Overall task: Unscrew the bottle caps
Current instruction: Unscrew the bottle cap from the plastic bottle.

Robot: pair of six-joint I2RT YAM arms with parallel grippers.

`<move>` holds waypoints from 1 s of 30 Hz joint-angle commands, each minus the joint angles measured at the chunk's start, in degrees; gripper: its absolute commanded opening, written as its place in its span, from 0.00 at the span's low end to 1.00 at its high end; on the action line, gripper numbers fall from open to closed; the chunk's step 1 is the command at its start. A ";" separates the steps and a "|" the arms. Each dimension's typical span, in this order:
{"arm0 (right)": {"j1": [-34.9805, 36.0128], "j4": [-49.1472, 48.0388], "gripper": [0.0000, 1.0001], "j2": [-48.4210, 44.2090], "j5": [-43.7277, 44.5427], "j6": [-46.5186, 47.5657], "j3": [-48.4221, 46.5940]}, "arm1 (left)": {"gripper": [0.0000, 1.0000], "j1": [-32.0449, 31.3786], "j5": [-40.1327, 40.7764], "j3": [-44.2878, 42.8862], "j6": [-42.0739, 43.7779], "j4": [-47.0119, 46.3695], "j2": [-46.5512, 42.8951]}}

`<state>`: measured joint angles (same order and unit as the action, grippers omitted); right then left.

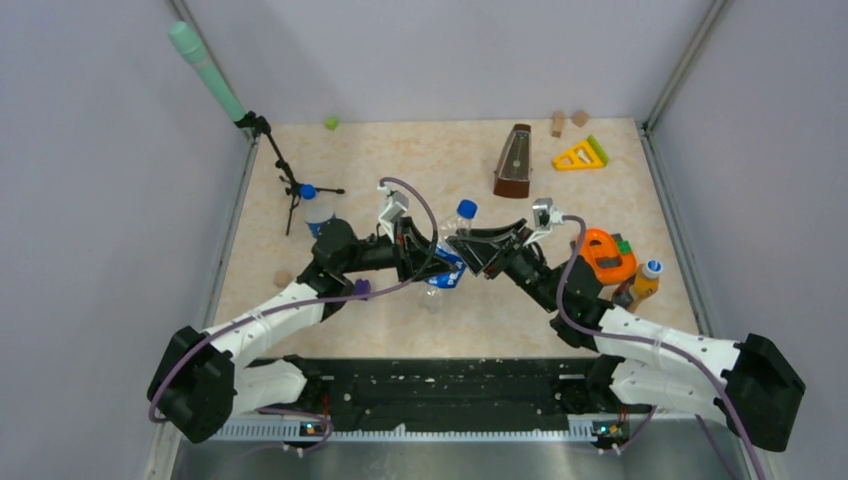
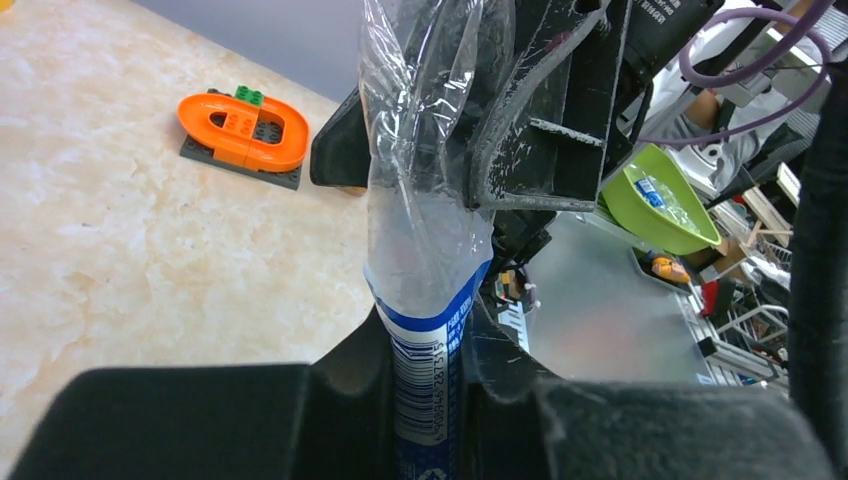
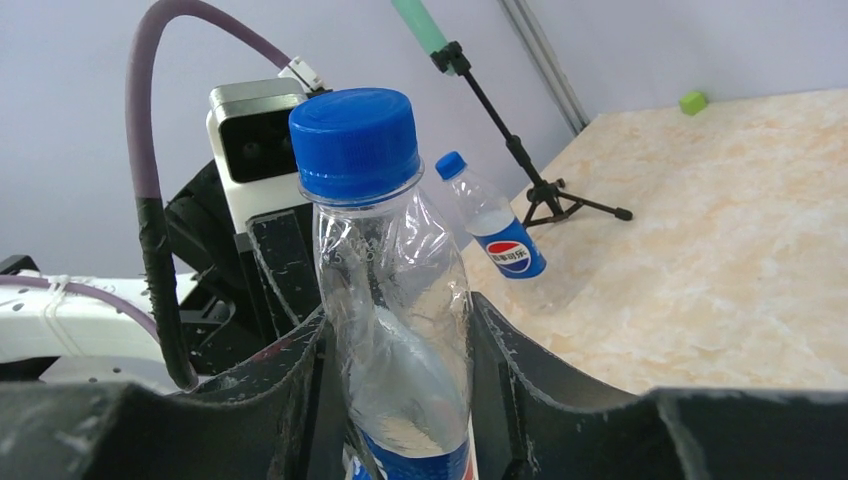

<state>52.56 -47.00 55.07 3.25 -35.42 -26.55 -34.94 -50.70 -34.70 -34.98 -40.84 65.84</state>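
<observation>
Right between both pairs of jaws sits the held bottle, thin, clear and already crumpled. The left jaws are clamped on its blue label band. The right jaws are closed on the soft body just above that, and the dark blue cap stands free above their tips, untouched.

That is where the trouble lies. The right jaws grip plastic wall, not the cap, so a twist from this hold would likely wring the bottle rather than turn the thread. The wall could buckle further and let the bottle tilt or slide out of the left jaws' pinch. Moving up to the cap means the right jaws must let go, which leaves one grip on a slippery label.

Beyond the right jaws, on the tabletop, a second bottle sits with its second blue cap on, close beside a tripod stand. A wide swing could knock either. Behind the right jaws, beside that arm, a paler cap tops a third bottle, also not yet unscrewed.
</observation>
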 commanded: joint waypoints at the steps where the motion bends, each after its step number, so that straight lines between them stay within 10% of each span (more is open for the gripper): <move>1: -0.41 -1.87 0.10 0.21 0.79 -1.59 0.06 | 0.06 -0.20 2.90 0.07 3.21 0.20 -1.89; 11: -0.60 14.63 0.65 -6.70 9.21 -0.08 -1.44 | 0.00 -1.50 24.54 -2.10 22.12 31.66 -8.67; 16: -2.43 27.87 0.67 -10.98 8.62 0.66 -6.09 | 0.00 -5.73 36.41 -4.91 33.75 45.32 -8.75; 30: -12.09 49.52 0.61 -6.61 -16.30 -0.45 -17.05 | 0.00 -17.01 42.28 2.53 52.58 38.07 -15.52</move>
<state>43.33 -3.42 46.15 0.16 -35.44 -39.97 -49.76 -12.95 -32.99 10.37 0.58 51.57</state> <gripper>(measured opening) 0.630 0.291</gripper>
